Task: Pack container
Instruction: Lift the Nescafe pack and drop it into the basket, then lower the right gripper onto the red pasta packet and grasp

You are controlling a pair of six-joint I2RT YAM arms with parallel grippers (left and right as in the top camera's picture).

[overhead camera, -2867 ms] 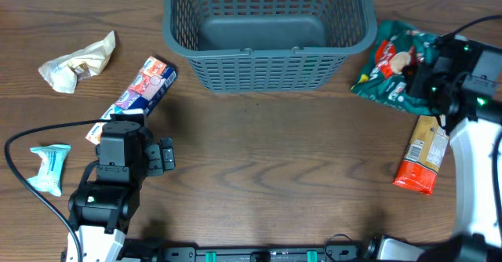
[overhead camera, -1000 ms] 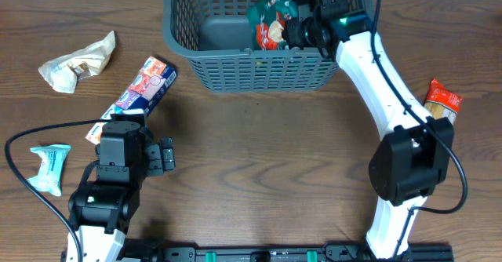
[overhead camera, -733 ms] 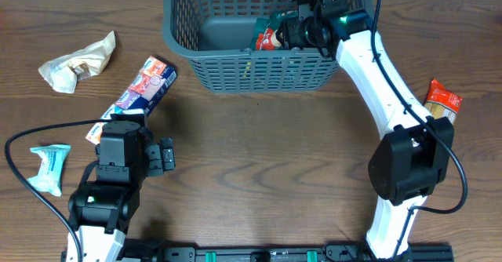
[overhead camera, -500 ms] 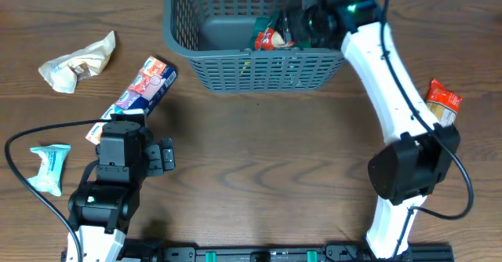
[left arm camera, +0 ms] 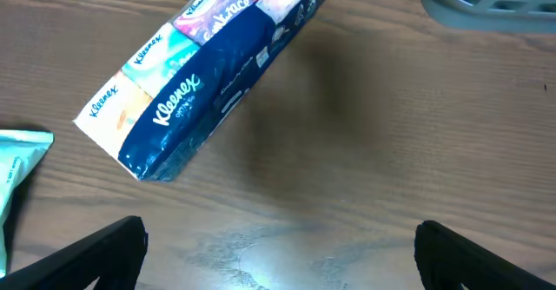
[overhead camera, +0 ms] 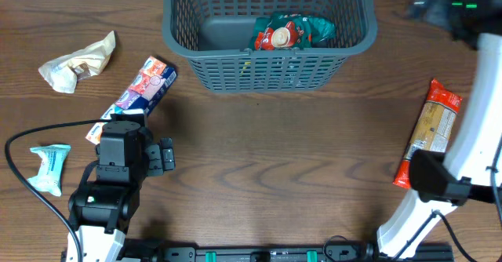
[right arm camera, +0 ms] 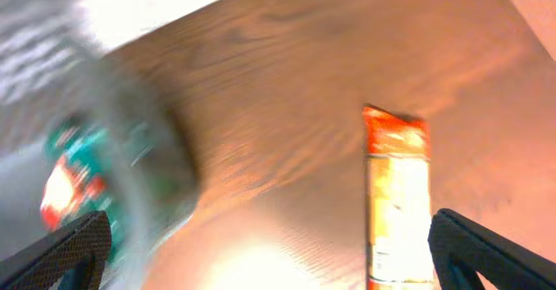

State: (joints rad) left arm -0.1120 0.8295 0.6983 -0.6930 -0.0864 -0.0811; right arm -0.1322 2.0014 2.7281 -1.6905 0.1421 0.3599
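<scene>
The container (overhead camera: 267, 72), a dark grey slotted basket, stands at the table's far middle. A green snack bag (overhead camera: 294, 30) lies inside it, loose. My right gripper (overhead camera: 443, 3) is a blur at the far right, clear of the basket; in the right wrist view it (right arm camera: 269, 260) is open with nothing between its fingers (right arm camera: 74, 247), above bare wood between the blurred green bag (right arm camera: 82, 177) and an orange packet (right arm camera: 398, 203). My left gripper (left arm camera: 278, 264) is open and empty over the table, just short of a blue Kleenex pack (left arm camera: 208, 73).
The orange packet (overhead camera: 430, 132) lies on the right side of the table. The Kleenex pack (overhead camera: 145, 85), a crumpled beige wrapper (overhead camera: 78, 62) and a light blue packet (overhead camera: 51, 168) lie on the left. A basket corner (left arm camera: 495, 3) shows in the left wrist view.
My right gripper opened, let the green bag drop into the basket, and swung up and away to the right. The left arm has not moved.
</scene>
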